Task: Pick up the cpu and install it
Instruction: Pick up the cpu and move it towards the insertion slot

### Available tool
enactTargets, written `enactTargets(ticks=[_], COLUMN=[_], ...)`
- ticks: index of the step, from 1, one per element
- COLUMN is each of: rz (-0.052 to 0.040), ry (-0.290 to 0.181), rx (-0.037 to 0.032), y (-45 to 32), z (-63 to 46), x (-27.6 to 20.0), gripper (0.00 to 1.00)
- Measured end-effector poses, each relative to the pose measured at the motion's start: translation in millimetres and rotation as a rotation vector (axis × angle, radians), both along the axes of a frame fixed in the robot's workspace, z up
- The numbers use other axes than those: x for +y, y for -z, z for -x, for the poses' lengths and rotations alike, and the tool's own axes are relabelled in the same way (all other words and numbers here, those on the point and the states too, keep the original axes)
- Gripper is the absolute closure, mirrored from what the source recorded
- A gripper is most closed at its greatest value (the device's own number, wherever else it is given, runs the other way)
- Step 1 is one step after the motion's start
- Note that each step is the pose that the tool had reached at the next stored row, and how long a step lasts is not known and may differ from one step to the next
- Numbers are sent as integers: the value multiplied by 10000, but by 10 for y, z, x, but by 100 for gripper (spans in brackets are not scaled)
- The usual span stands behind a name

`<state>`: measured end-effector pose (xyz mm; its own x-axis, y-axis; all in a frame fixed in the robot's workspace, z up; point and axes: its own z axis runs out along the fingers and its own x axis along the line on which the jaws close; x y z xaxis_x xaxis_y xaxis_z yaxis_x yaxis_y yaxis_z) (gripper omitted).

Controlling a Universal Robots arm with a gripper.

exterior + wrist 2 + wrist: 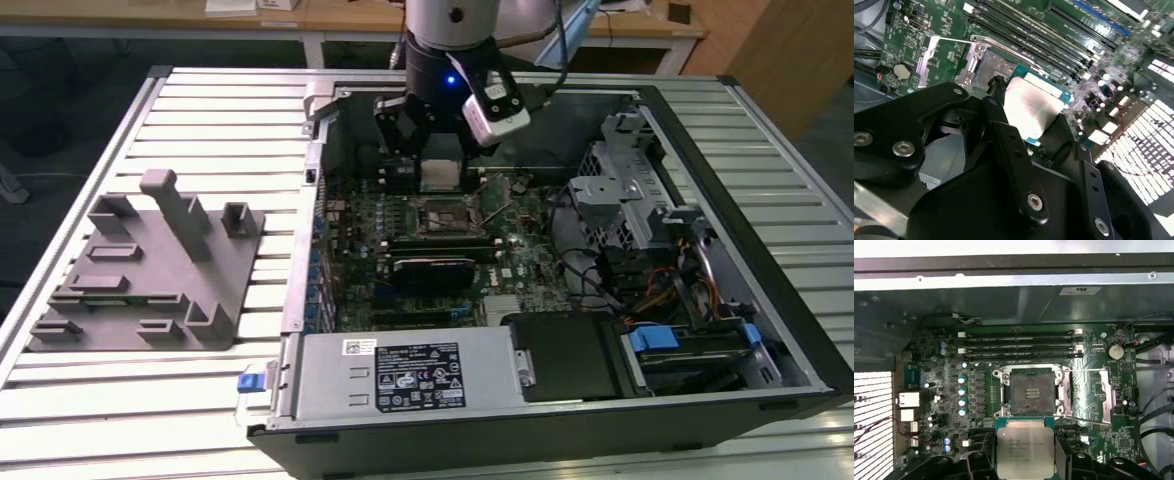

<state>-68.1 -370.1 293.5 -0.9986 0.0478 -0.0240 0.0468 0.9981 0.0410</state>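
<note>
The tool [1025, 462] grips the cpu [1025, 440] by its edges, carrying it; the open socket [1030, 392] just beyond demands square alignment.

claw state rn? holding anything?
Claw: closed on the cpu, not yet in the open socket.

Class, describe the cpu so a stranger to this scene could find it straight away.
Look inside the open computer case, above the green circuit board, where the black tool hangs. The cpu is the small flat square gripped in it. Its silvery top sets it apart from the dark empty socket nearby.
</note>
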Motion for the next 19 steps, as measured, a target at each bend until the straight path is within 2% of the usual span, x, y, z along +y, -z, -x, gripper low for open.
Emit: enactTargets(ticks=[11, 19], rz=[-2, -2], ry=[0, -15], rx=[-1, -1], y=[201, 347], z=[-110, -124], x=[77, 111], gripper=[45, 45])
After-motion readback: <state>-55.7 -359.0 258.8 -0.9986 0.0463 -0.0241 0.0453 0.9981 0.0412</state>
